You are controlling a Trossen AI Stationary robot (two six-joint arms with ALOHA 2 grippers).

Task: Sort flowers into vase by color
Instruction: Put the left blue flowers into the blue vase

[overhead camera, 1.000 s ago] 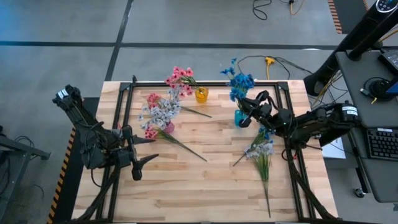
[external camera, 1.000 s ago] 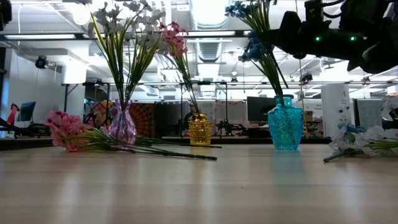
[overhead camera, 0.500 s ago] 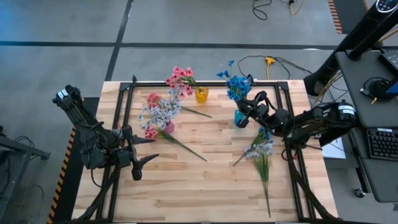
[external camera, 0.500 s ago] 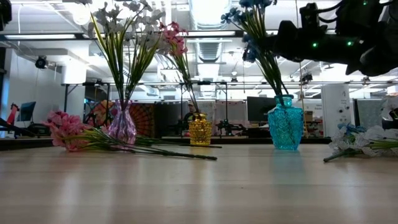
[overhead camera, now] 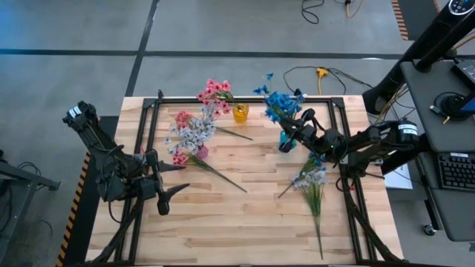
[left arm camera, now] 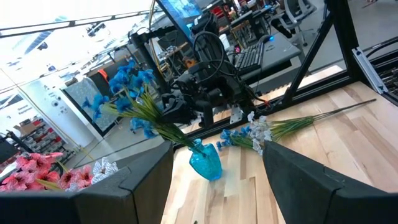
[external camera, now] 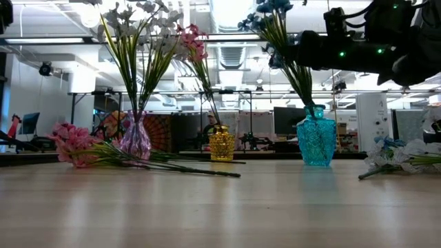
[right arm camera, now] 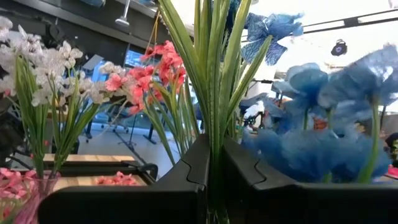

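Observation:
My right gripper (overhead camera: 295, 133) is shut on a bunch of blue flowers (overhead camera: 277, 101) whose green stems run down into the teal vase (external camera: 315, 135). Pink flowers (overhead camera: 215, 90) stand in the yellow vase (overhead camera: 240, 113). White flowers (overhead camera: 190, 133) stand in the clear purple vase (external camera: 136, 140). A pink sprig (overhead camera: 180, 157) lies on the table beside that vase. A pale white-blue sprig (overhead camera: 312, 178) lies to the right. My left gripper (overhead camera: 168, 193) hangs open near the table's left edge, with nothing between its fingers. My right gripper pinches the blue bunch's green stems (right arm camera: 215, 140) between its two fingers (right arm camera: 186, 168), about midway up the stems. The fingers come from the table's right, slanting upward, and lie across the stems. The bunch leans toward the table's left, its lower ends in the teal vase's mouth (external camera: 314, 108).
The table is ringed by a black metal frame (overhead camera: 245, 97). The yellow vase stands close to the teal one on its left. The near half of the wooden top (overhead camera: 237, 230) is mostly bare board.
My right gripper has shifted slightly toward the table's left with the blue bunch. The blossoms have swung left, so the bunch leans more, while the stem ends have stayed in the teal vase.

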